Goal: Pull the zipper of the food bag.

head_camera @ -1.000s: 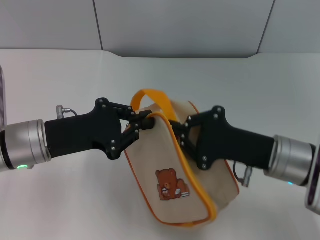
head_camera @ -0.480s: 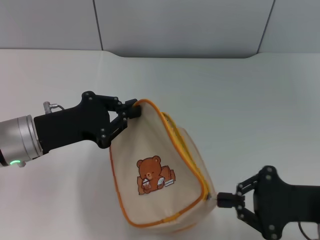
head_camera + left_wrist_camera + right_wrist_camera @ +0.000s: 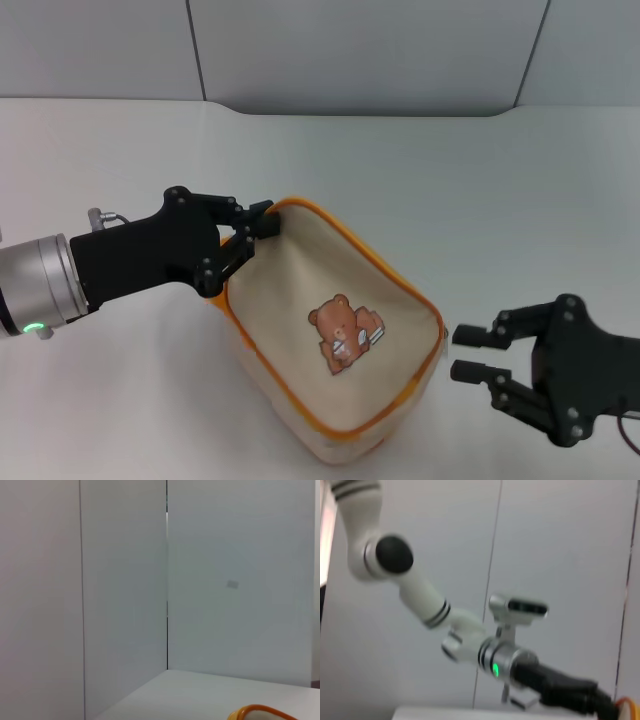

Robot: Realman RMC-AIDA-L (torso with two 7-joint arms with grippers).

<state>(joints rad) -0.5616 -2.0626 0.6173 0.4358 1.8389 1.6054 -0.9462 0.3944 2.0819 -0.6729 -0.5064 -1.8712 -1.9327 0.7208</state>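
Observation:
The food bag (image 3: 330,330) lies on the white table with its bear print facing up, cream with orange piping round the edge. My left gripper (image 3: 265,222) is shut on the bag's far left corner and holds it slightly raised. My right gripper (image 3: 466,352) is open and empty just right of the bag's near right corner, apart from it. The zipper's small grey pull tab shows against the orange piping, just beside my right gripper's fingers. A bit of the bag's orange edge (image 3: 257,712) shows in the left wrist view. The right wrist view shows the left arm (image 3: 510,660).
The white table (image 3: 500,200) spreads all around the bag. Grey wall panels (image 3: 350,50) stand behind the table's back edge.
My right gripper dragged from the bag's top down to its near right end, then let go and opened. The bag has flopped flat, bear side up. The left gripper kept its hold.

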